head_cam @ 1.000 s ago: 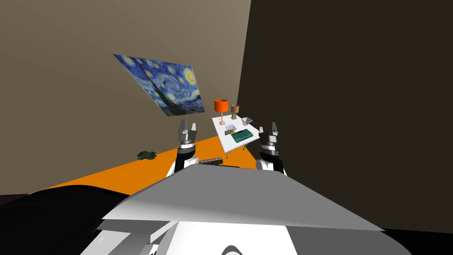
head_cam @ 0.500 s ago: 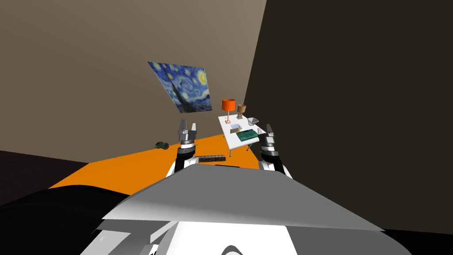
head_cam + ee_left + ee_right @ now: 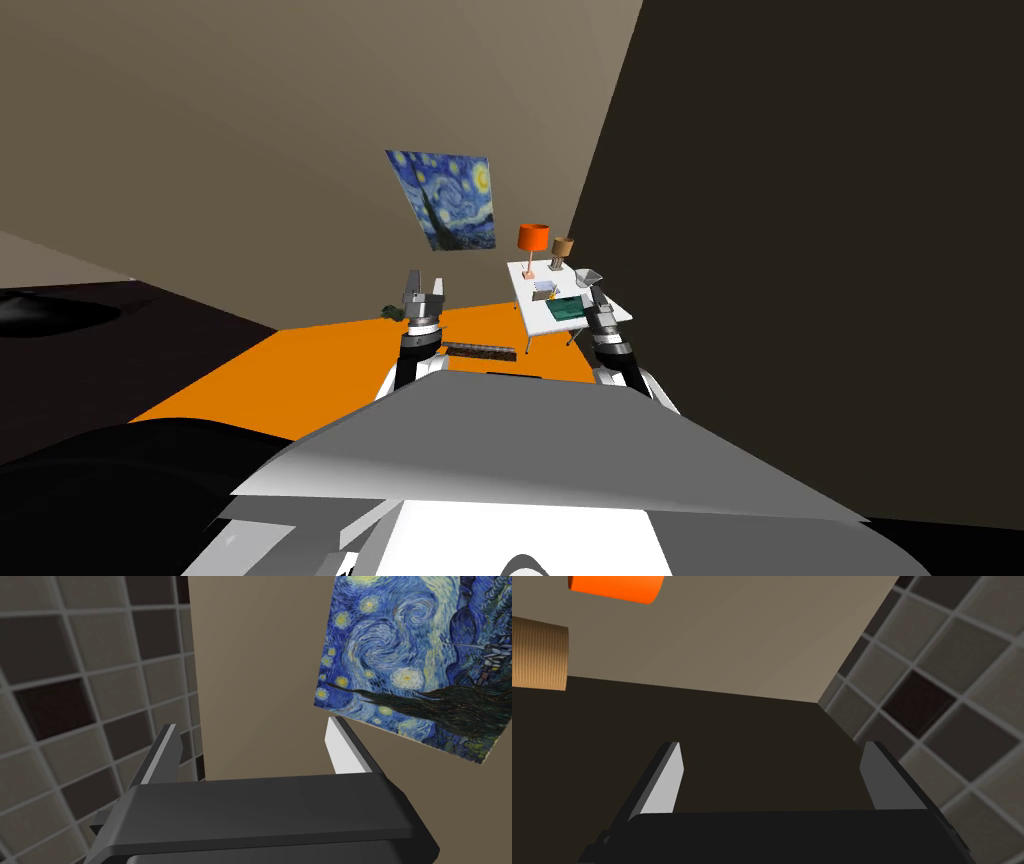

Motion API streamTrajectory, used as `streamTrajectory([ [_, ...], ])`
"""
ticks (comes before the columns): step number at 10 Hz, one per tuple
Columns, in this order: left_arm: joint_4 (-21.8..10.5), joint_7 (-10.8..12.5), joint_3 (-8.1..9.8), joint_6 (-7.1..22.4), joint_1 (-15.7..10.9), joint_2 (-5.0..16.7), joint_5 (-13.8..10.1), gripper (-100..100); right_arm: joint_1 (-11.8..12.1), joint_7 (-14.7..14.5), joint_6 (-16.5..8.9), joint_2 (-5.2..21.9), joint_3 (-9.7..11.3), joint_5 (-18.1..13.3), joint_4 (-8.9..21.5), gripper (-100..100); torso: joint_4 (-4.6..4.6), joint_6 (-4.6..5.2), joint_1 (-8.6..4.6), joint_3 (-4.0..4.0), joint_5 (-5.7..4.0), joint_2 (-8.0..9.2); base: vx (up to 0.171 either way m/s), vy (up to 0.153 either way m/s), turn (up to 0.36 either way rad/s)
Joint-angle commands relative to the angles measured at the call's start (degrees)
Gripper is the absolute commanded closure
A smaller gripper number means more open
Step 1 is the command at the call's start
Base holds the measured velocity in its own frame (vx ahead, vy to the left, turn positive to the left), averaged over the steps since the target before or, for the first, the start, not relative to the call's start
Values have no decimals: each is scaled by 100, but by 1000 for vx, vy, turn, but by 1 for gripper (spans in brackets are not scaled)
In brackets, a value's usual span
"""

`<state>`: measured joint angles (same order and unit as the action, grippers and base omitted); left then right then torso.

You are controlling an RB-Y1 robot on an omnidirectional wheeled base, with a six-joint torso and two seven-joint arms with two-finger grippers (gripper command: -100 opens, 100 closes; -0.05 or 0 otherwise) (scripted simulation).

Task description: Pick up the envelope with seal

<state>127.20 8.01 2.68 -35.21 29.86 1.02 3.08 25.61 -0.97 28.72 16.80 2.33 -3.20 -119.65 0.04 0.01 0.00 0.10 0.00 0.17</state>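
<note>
A small white table (image 3: 546, 318) stands far ahead near the room's corner. On it lies a small pale flat item with a yellow spot (image 3: 544, 291), likely the envelope, beside a dark green flat thing (image 3: 567, 308). My left gripper (image 3: 424, 286) is held up in front of me, well short of the table. Its wrist view shows the left gripper (image 3: 250, 728) open and empty. My right gripper (image 3: 598, 298) overlaps the table's near edge in the head view, and the right gripper (image 3: 772, 748) is open and empty too.
An orange lamp (image 3: 532, 240), a brown lamp (image 3: 562, 248) and a grey bowl (image 3: 587, 276) also stand on the table. A dark bar (image 3: 480, 349) lies on the orange floor (image 3: 330, 355). A dark green lump (image 3: 392, 312) sits by the wall under a blue painting (image 3: 455, 200).
My view has swung, so the painting and the table slid to the right in the picture. My left arm keeps its pose and my right gripper has tilted inward, both grippers' fingers still open.
</note>
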Motion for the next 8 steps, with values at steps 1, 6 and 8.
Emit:
streamTrajectory([
  [1, 0, 0, 0, 0, 0, 0, 0, 0, -28, -29, 115, 286, -33, -170, 201, -100, 0, 0, 0, 0, 0, 0, -42, 33, 300],
  [6, 0, 0, 0, 0, -1, 0, 0, 0, -56, -73, 316, 965, -87, -503, 569, -100, -1, -4, 1, -2, 0, -3, -33, 25, 239],
  [8, 0, 0, 0, 0, -1, 0, 0, 0, -65, -91, 421, 1281, -113, -685, 767, -100, -1, -4, -1, -3, 0, -5, -25, 22, 286],
])
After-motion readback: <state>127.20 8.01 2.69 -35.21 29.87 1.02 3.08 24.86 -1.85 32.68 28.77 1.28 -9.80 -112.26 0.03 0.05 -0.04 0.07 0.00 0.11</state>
